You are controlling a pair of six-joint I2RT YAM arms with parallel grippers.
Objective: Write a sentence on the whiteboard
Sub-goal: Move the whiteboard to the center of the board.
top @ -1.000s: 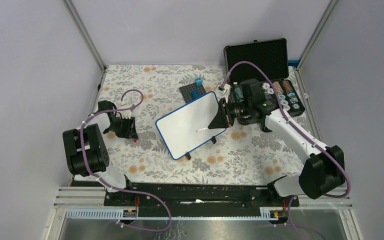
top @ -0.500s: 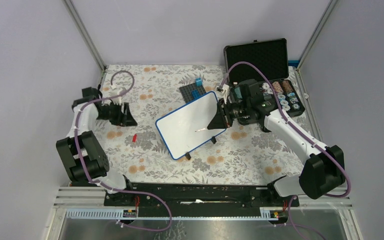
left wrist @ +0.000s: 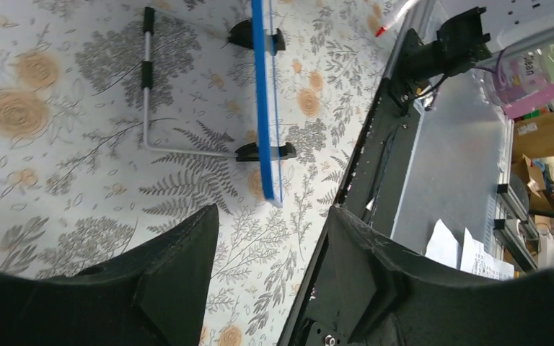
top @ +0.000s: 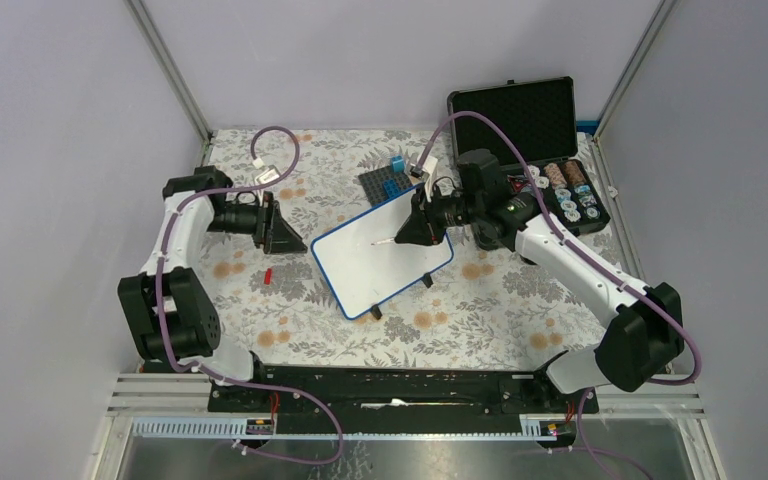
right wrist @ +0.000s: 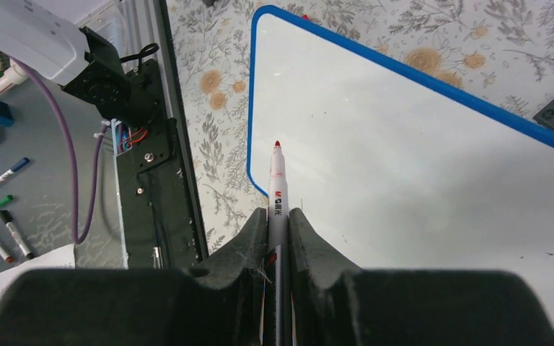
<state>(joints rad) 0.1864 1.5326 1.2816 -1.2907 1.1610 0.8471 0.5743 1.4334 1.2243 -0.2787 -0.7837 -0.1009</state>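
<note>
At the middle of the table: small rectangular whiteboard (top: 375, 262) (right wrist: 418, 144) of glossy white, with thin blue rim and rounded corners. Lies askew, long sides running from 8 o'clock to 2 o'clock. Stands on small black feet (top: 427, 281). From the left wrist, shows edge-on as a narrow blue strip, with a bent grey metal rod (left wrist: 146, 101) clipped beside it.

Over the board's 2 o'clock end: right gripper (top: 405, 235) (right wrist: 278, 216), matte black, with wedge-shaped fingers. Pinches a slim white marker pen (right wrist: 277, 180) (top: 385, 241) with red tip and red lettering, barrel clamped between both pads, tip aimed toward 8 o'clock. The tip does not meet the white face.

At 9 o'clock of the board, near its rim but apart from it: left gripper (top: 285, 232) (left wrist: 270, 216), same matte black. Fingers spread wide, holding nothing.

Underneath everything: matte cloth (top: 290, 300) printed with grey ferns and orange blossoms. On it, at 8 o'clock of the board, a small red piece (top: 269, 274). At 12 o'clock of the board, a dark grey studded plate (top: 378, 187) bearing a blue brick (top: 398, 163).

At the table's 1 o'clock corner: open black hard case (top: 512, 112), lid raised and lined with ribbed foam, round spools (top: 565, 190) in the lower half.

Around the table: smooth pale lilac wall panels (top: 390, 60) and slanting aluminium posts (top: 173, 75). Along the 6 o'clock edge: black metal rail (top: 390, 385).
</note>
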